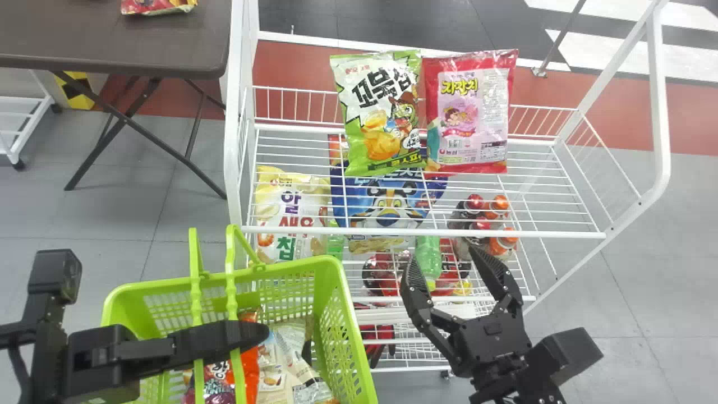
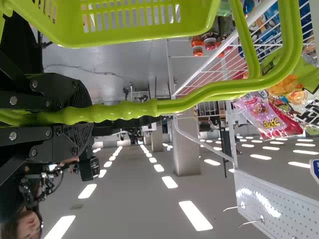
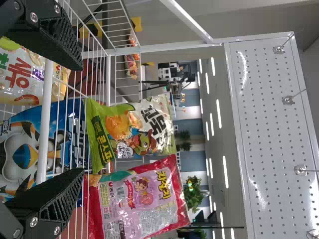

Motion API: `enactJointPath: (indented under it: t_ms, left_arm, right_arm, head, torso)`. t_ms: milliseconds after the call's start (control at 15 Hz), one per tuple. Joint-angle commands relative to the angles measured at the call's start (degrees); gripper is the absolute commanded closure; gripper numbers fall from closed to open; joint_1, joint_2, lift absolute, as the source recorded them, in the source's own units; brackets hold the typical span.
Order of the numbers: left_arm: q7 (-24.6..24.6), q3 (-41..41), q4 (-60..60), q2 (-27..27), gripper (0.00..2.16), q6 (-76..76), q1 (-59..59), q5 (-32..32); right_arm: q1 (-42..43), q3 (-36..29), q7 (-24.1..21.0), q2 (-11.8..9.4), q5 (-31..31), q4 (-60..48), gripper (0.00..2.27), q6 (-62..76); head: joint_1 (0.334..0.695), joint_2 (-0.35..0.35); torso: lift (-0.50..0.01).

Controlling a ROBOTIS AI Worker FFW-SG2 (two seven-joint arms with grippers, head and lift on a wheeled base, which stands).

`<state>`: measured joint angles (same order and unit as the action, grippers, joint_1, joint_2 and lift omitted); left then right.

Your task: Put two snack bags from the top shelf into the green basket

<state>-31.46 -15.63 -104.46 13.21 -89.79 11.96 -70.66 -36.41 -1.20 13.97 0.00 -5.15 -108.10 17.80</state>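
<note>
1. Nearest, at left, the left gripper [image 2: 82, 115] is closed around the handles of the green basket [image 1: 322, 275], where other packets [image 1: 287, 362] already lie.
2. Near right of it, the right gripper [image 1: 444, 261] hangs empty before the rack, its two fingers spread wide.
3. Farther off, the green-and-white snack bag [image 1: 381, 84] and, to its right, the red-and-pink snack bag [image 1: 474, 106] stand upright side by side on the top shelf [image 1: 538, 234].
4. Both look puffed, so they are probably light and soft, with glossy film that could slip and contents that could crush.
5. A grip front to back across the mid-body, with moderate pressure, seems best; the thin top seal alone might bend or slide out.
6. Taking either bag could topple its close neighbour, so a straight lift looks wise.
</note>
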Motion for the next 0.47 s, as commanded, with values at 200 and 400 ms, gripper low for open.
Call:
enactJointPath:
  t_ms: [200,400]
  left_arm:
    - [0.0,0.2,0.0,0.0,2.14,-0.2,0.0,0.0]
    - [0.0,0.2,0.0,0.0,2.14,-0.2,0.0,0.0]
  right_arm:
    - [-0.4,-0.3,0.0,0.1,-0.2,0.0,0.08,0.0]
    - [-0.5,-0.4,0.0,0.1,-0.3,0.0,0.08,0.0]
  head:
    - [0.695,-0.188]
    - [0.695,-0.192]
  torso:
    - [-0.001]
    - [-0.001]
